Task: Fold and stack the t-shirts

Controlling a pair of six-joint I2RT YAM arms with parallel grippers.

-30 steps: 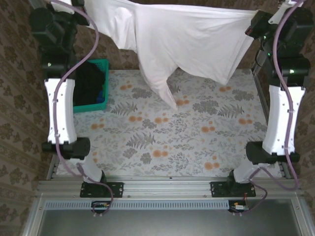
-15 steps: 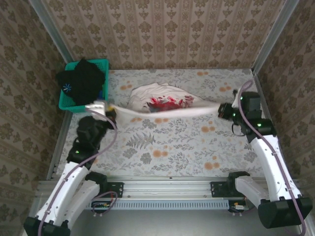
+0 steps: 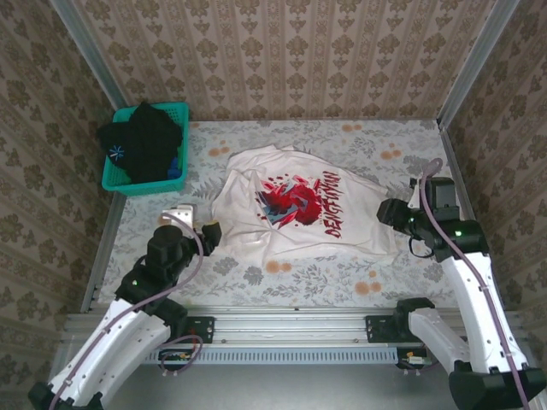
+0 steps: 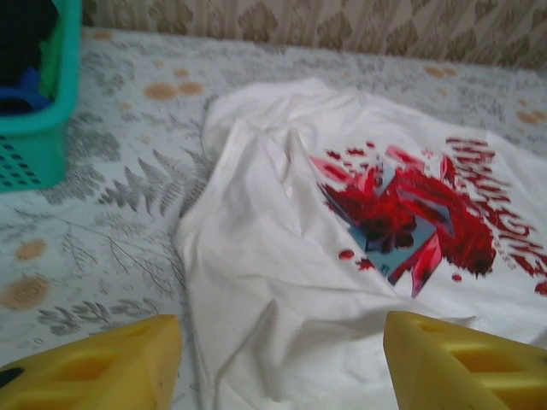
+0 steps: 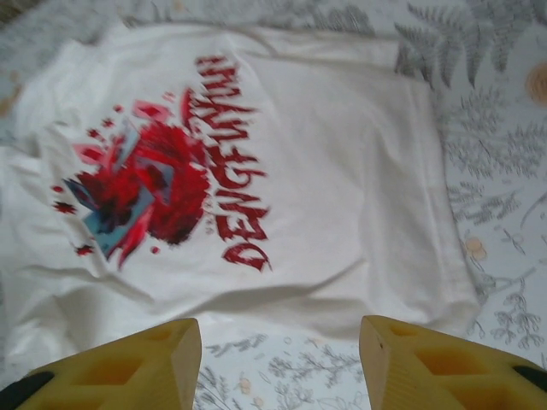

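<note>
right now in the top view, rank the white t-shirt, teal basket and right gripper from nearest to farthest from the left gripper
1. white t-shirt, its edge right at the left gripper
2. teal basket, far left corner
3. right gripper, across the shirt on the right

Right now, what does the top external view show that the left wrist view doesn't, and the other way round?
Top external adds the whole outline of the spread white t-shirt, the left gripper at its left edge and the right gripper at its right edge. Left wrist adds a close look at the shirt's wrinkles and that gripper's yellow fingertips, standing apart by the shirt's near edge. Shared: the shirt lying graphic side up, the teal basket and the floral table.
</note>
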